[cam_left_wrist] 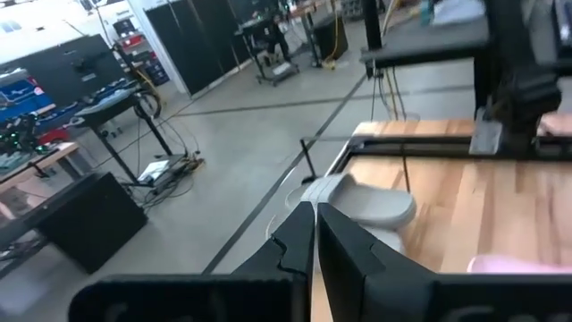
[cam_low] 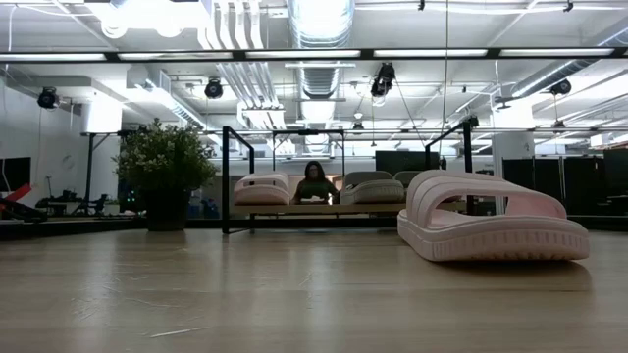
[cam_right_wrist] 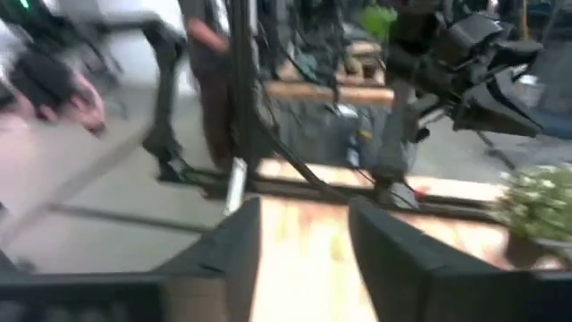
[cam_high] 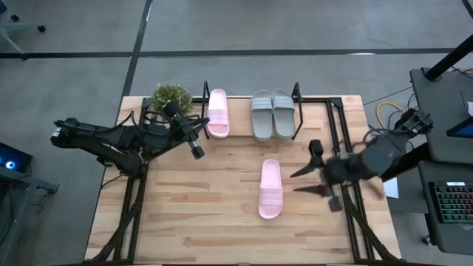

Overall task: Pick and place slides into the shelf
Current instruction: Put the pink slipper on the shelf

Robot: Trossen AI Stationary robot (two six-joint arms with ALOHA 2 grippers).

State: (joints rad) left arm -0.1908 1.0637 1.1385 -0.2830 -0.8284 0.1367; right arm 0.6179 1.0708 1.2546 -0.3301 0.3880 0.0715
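Observation:
On the shelf (cam_high: 297,94) along the table's far edge rest one pale pink slide (cam_high: 217,112) and two grey slides (cam_high: 271,114), soles down, side by side. The second pink slide (cam_high: 270,188) lies sole-down mid-table and looms large in the low view (cam_low: 491,221). My left gripper (cam_high: 198,137) hovers just left of the shelved pink slide, fingers shut (cam_left_wrist: 315,234); its wrist view looks along the shelf at a grey slide (cam_left_wrist: 371,204). My right gripper (cam_high: 299,181) is open, right of the loose pink slide and apart from it (cam_right_wrist: 304,246). Neither gripper appears in the low view.
A small green potted plant (cam_high: 171,96) stands at the shelf's left end, close behind my left gripper. Black frame rails (cam_high: 137,199) run along both table sides. Bare wood lies left of and in front of the loose slide. A person (cam_low: 316,184) sits beyond the table.

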